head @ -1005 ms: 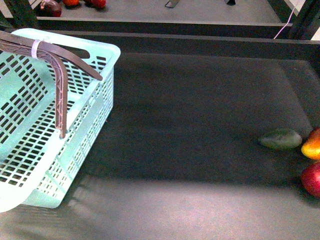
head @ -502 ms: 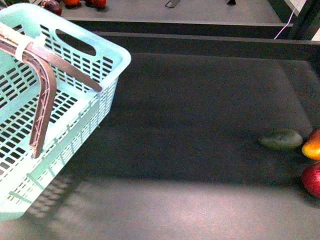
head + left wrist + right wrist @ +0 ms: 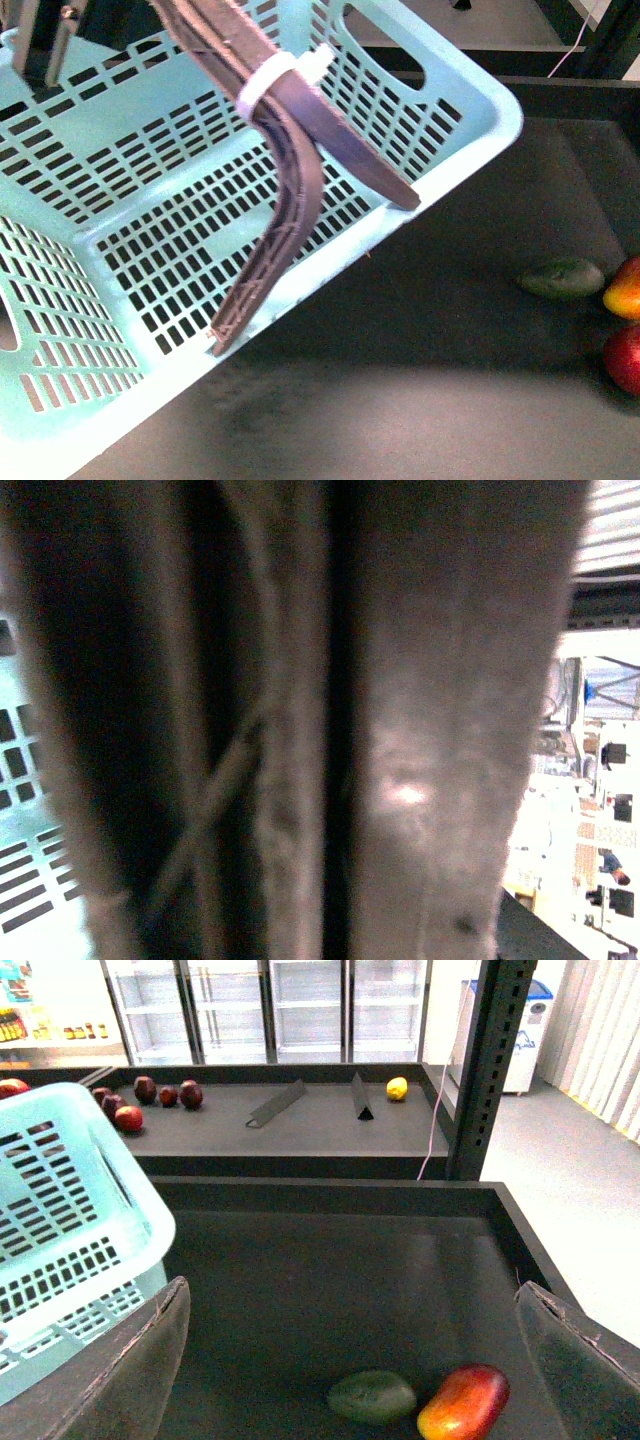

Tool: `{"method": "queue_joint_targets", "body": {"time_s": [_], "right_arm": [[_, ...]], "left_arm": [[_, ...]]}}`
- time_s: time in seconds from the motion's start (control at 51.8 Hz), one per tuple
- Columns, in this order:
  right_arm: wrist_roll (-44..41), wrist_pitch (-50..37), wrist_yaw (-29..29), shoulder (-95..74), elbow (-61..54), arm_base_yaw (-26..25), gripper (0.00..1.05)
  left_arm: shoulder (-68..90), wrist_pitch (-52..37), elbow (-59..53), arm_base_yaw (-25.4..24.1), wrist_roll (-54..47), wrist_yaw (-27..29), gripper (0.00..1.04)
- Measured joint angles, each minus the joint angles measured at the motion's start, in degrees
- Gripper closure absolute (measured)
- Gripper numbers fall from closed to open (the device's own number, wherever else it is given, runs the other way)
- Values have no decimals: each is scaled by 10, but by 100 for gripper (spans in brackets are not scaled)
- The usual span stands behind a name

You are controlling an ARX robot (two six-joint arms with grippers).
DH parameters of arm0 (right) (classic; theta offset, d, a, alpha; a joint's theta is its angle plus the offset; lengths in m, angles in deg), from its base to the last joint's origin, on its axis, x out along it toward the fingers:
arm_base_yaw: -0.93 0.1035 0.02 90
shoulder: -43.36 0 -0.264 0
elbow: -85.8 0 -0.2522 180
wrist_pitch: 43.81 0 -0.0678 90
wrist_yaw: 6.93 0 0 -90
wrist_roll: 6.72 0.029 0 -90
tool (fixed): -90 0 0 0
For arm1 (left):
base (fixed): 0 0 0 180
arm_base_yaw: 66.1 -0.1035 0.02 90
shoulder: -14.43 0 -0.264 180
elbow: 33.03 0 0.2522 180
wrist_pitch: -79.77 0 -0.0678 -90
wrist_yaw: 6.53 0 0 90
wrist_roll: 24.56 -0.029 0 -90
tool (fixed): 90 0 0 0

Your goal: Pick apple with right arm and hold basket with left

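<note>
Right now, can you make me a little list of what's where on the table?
basket: tilted, fills the left side, no fruit showing inside
handles: brown, bound by a white zip tie
apple: red, at the far right edge of the table
green fruit: beside an orange-yellow fruit, farther back than the apple
right gripper: open, holding nothing

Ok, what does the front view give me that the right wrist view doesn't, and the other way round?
Front only: the round deep red apple at the frame's right edge, and the basket's brown ribbed handles bound by a white zip tie.

Right wrist only: the right gripper, fingers spread open, and a rear shelf carrying a small yellow fruit and dark red fruits.

Both: the pale mint-turquoise slotted plastic basket, the dark green oval fruit and the orange-yellow and red fruit beside it.
</note>
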Motion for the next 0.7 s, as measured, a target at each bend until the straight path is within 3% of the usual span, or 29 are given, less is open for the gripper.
{"method": "queue_joint_targets", "body": {"time_s": [0.386, 0.696], "right_arm": [[0, 0, 0, 0, 0, 0, 9], [0, 0, 0, 0, 0, 0, 9]], "left_arm": [[-18, 28, 19, 102, 7, 2, 77], [-31, 24, 19, 117, 0, -15, 77]]}}
